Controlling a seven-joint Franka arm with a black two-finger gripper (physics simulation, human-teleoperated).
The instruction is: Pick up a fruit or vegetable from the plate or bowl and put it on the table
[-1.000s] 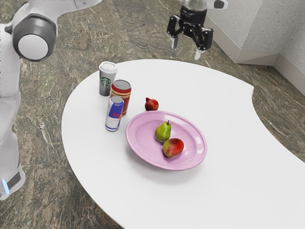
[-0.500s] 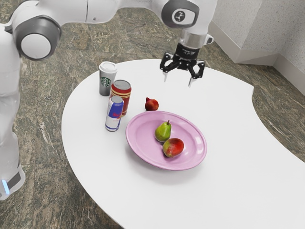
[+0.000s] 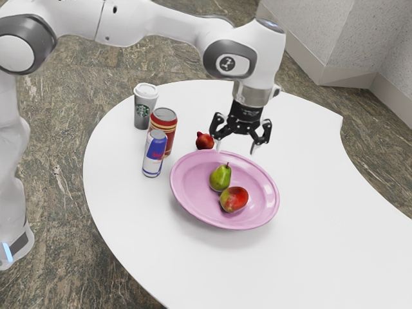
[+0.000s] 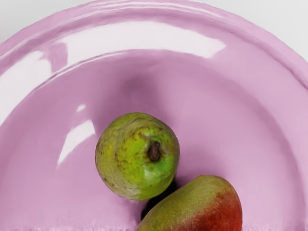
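Note:
My gripper (image 3: pixel 235 149) is open, fingers pointing down, above the far rim of the pink plate (image 3: pixel 190 196) in the exterior view, nothing between its fingers. On the plate stands a green pear (image 3: pixel 220 178), stem up, with a red and green mango (image 3: pixel 234 199) lying close beside it. The wrist view looks down on the pear (image 4: pixel 137 156), the mango (image 4: pixel 207 209) and the glossy plate (image 4: pixel 240 130).
A small red pomegranate (image 3: pixel 205 141) rests on the white table (image 3: pixel 309 257) just beyond the plate. Toward the exterior view's left stand a lidded coffee cup (image 3: pixel 145 106), a red can (image 3: pixel 168 122) and a blue and silver can (image 3: pixel 154 154).
My hand has come down and nearer, from beyond the table's far edge to over the plate's far rim. The fruits, plate, cup and cans have stayed where they were.

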